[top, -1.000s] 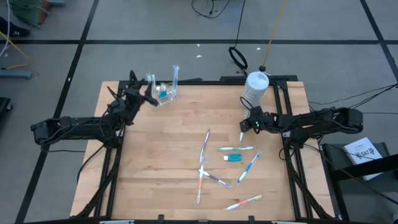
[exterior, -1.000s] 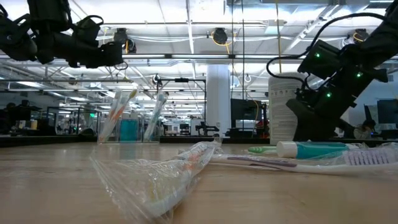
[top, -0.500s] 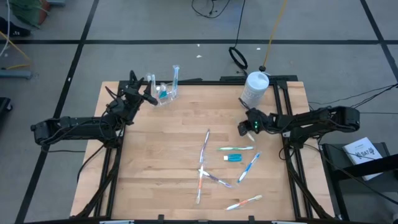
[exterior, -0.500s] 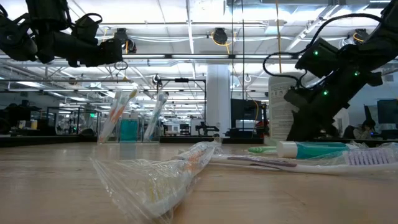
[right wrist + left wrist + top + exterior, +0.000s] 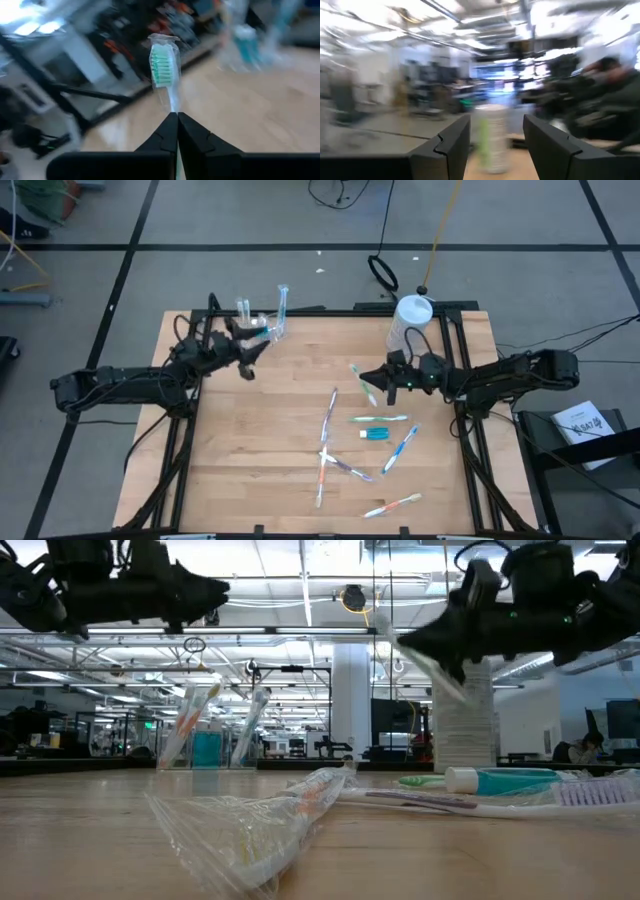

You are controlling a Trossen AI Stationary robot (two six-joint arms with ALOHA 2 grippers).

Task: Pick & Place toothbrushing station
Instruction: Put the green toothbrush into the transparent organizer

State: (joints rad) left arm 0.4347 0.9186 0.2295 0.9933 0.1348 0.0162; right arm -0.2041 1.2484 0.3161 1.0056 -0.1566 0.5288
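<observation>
- Toothbrushes seen from the high view: one green-headed toothbrush [image 5: 366,384] is pinched in the right claw [image 5: 386,383], lifted off the tabletop [image 5: 260,430], its long axis running across the claw's tips, from back-left to front-right. The clear cup [image 5: 262,331] stands well apart, at the far left corner, so the carried brush has to cross the tabletop leftward to reach it. The left claw [image 5: 247,352] hangs just beside that cup and is far nearer it than the right one.
- Count from above: the cup holds two brushes and what looks like one teal tube; about six loose brushes [image 5: 329,418] still lie right of centre, some crossing, so the figure is a judgement. One short teal toothpaste tube [image 5: 376,435] lies among them, and one large white bottle [image 5: 408,323] stands at the far right edge.
- Low view: the right claw rides high with the brush slanting down and out of its shut tips; the cup sits behind on the left, its brushes leaning.
- Left wrist view: the left claw's fingers [image 5: 447,147] stand wide apart with nothing between them; beyond them stands the white bottle, blurred.
- Right wrist view: the tips meet on the brush's neck, the wrapped green bristle head pointing up in the picture; the cup shows blurred beyond.
</observation>
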